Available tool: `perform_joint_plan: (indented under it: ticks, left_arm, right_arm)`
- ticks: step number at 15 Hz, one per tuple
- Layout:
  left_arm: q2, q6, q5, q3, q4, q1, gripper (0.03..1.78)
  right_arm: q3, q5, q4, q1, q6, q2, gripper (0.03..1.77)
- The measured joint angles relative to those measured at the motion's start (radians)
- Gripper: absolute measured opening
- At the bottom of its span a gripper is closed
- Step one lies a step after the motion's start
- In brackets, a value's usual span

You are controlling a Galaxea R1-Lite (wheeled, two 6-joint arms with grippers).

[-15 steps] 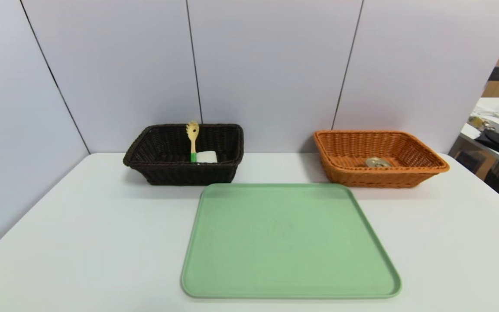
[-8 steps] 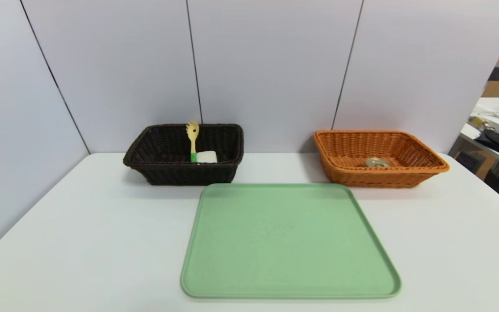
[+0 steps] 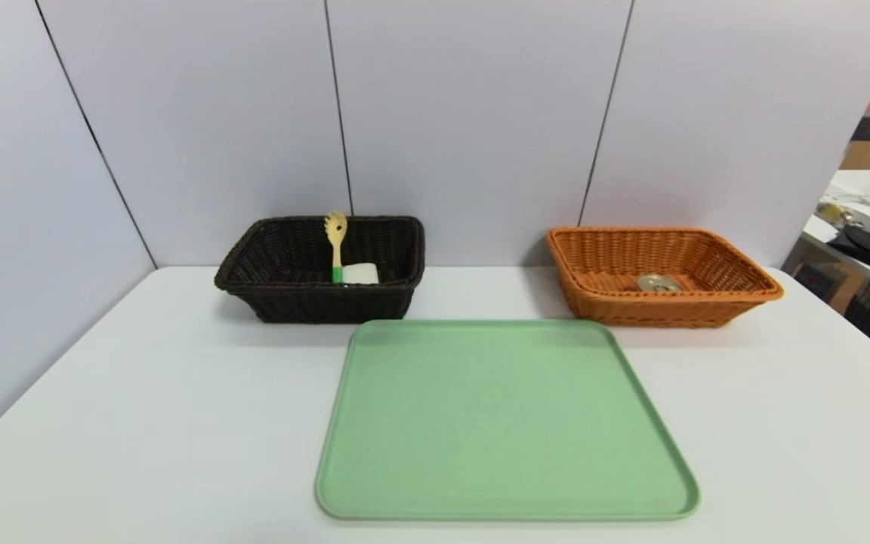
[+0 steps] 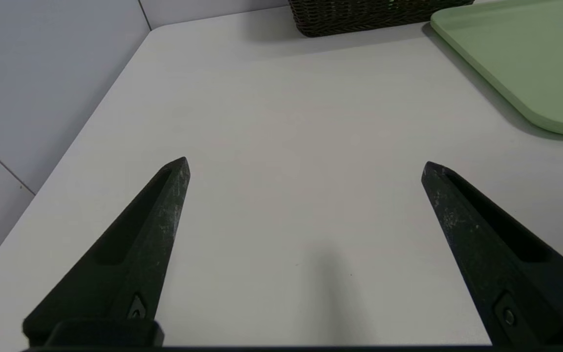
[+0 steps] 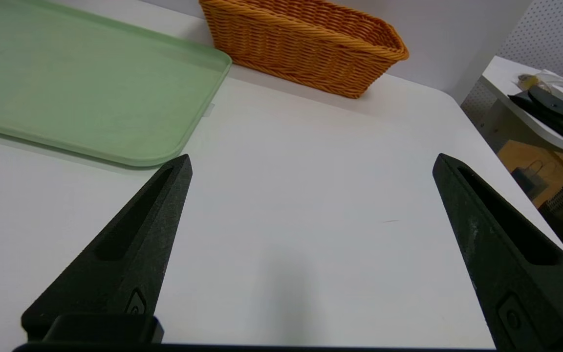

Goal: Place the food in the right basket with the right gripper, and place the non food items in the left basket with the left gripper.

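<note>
From my head camera I see the white table cut off at the near edge and both sides, with neither arm in that view at all. The green tray lies bare in the middle, its far rim just short of both baskets and wide strips of table open on either side of it. The left basket, dark brown, stands at the back near the wall; its near wall hides the lower part of what lies inside. The right basket, orange, stands well apart from it on the other side, close to the table's right edge. In the dark basket the pasta fork leans upright, toothed head above the rim, and the white block sits touching its green handle. In the orange basket I make out only the gold lid of the tin can; its label is hidden. On my wrist views the left gripper hovers over bare table with jaws spread wide and nothing between them, the dark basket's base and a corner of the tray showing. The right gripper is likewise spread and empty, beside the tray's corner.
</note>
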Motion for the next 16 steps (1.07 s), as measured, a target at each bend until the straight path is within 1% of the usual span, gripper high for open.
perform_joint_plan:
  ticks: [1,2,3,5,6,10,11,13,16]
  left_arm:
    - [0.000,-0.006,0.003,0.000,0.001,0.000,1.69]
    - [0.000,-0.022,0.011,0.000,0.002,0.000,1.69]
    - [0.000,-0.043,0.023,0.000,0.003,0.000,1.69]
    - [0.000,-0.062,0.026,0.000,0.003,0.000,1.69]
    - [0.000,-0.063,0.025,0.000,0.003,0.000,1.69]
    - [0.000,-0.084,0.026,0.000,0.002,0.000,1.69]
    - [0.000,-0.086,0.026,0.000,0.002,0.000,1.69]
    - [0.000,-0.103,0.027,0.000,0.000,0.000,1.69]
    - [0.000,-0.112,0.029,0.000,-0.001,0.000,1.69]
  right_arm:
    - [0.000,0.000,0.000,0.000,0.011,0.000,1.70]
    - [0.000,0.000,0.004,0.000,0.039,0.000,1.70]
    - [0.000,-0.002,0.028,0.000,0.077,0.000,1.70]
    - [-0.001,-0.008,0.041,0.001,0.160,0.000,1.70]
    - [-0.001,-0.010,0.043,0.001,0.184,0.000,1.70]
    - [-0.007,-0.017,0.052,0.001,0.204,0.000,1.70]
    - [-0.007,-0.020,0.046,0.001,0.217,0.000,1.70]
    - [-0.004,-0.040,0.041,0.001,0.252,0.000,1.70]
    - [-0.004,-0.043,0.041,0.001,0.253,0.000,1.70]
